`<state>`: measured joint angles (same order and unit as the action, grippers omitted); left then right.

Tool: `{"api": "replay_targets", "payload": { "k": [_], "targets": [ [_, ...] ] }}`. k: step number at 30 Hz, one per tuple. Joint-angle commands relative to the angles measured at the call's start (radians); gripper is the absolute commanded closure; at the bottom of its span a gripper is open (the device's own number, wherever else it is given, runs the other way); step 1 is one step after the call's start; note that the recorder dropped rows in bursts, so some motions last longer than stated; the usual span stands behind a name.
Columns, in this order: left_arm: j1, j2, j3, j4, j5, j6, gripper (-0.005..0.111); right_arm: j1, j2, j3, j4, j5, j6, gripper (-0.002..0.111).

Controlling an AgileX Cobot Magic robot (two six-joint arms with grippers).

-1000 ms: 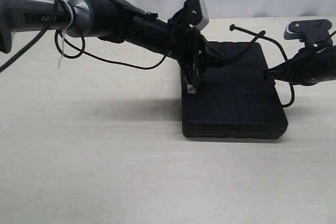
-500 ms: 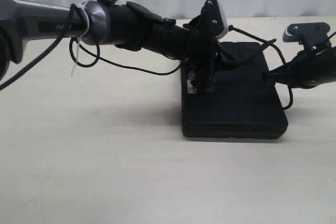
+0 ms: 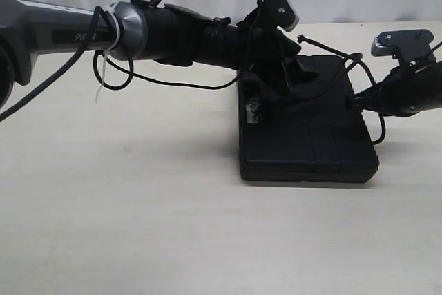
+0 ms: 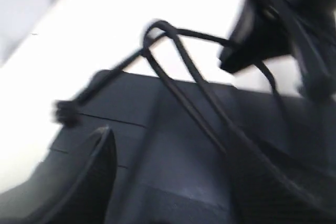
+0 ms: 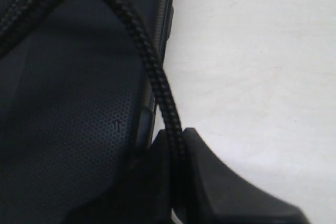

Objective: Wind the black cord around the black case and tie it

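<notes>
The left gripper [image 3: 286, 84] hangs over the far left part of the black case [image 3: 311, 143], its arm reaching in from the left side of the tabletop [image 3: 138, 205]. Its jaws stand apart. In the blurred left wrist view, one dark finger [image 4: 97, 174] shows on each side, and strands of the black cord [image 4: 178, 85] pass through the gap between them without being pinched. The strands climb over the lid of the case to a narrow loop. From there one strand runs out to the small knotted end [image 4: 65, 113], which hangs off past the case's edge.

The right gripper [image 3: 351, 101] sits at the right edge of the case and is clamped on the cord. The right wrist view shows the braided cord coming down along the case's side and vanishing between the closed fingers [image 5: 210, 182], with pale tabletop just beside it.

In the exterior view, the case lies flat on the tabletop, right of centre. From the knotted end, raised above the far edge of the case, the cord stretches across to the case's far right corner. More cord curves out past the right edge, behind the right gripper, and drops towards the tabletop near the case's near right corner. Whether the cord passes under the case cannot be told.
</notes>
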<state>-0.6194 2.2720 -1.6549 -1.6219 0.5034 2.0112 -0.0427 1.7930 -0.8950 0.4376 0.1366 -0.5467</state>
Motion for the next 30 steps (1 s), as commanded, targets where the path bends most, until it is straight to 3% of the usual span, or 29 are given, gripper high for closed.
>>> {"api": "replay_targets", "payload": {
  "k": [1, 2, 4, 9, 13, 16, 22, 26, 30],
  "targets": [
    [-0.004, -0.010, -0.029, -0.040, -0.025, 0.132, 0.049, -0.001, -0.007, -0.001, 0.011, -0.005, -0.050, 0.104],
    [-0.004, -0.010, -0.056, 0.103, -0.061, 0.132, 0.049, -0.001, -0.007, -0.001, 0.011, -0.008, -0.050, 0.104],
    [-0.004, -0.010, -0.079, 0.181, -0.116, 0.132, 0.049, -0.001, -0.007, -0.001, 0.011, -0.008, -0.066, 0.104],
    [-0.014, -0.010, -0.127, 0.268, -0.092, 0.132, 0.049, 0.076, -0.007, -0.001, 0.011, -0.066, -0.201, 0.104],
    [-0.038, 0.033, -0.127, 0.657, -0.138, 0.132, 0.049, 0.146, -0.007, -0.002, 0.011, -0.109, -0.200, 0.104],
    [-0.067, 0.071, -0.127, 0.661, -0.332, 0.132, 0.053, 0.151, -0.007, -0.002, 0.011, -0.111, -0.206, 0.104],
    [-0.102, 0.072, -0.127, 0.637, -0.450, 0.128, 0.105, 0.151, -0.007, -0.001, 0.011, -0.113, -0.230, 0.104],
    [-0.125, 0.072, -0.127, 0.614, -0.575, 0.090, 0.107, 0.151, -0.007, 0.001, 0.006, -0.107, -0.267, 0.099],
    [-0.127, 0.072, -0.127, 0.614, -0.638, 0.083, 0.107, 0.151, -0.007, 0.001, 0.006, -0.105, -0.272, 0.077]
  ]
}}
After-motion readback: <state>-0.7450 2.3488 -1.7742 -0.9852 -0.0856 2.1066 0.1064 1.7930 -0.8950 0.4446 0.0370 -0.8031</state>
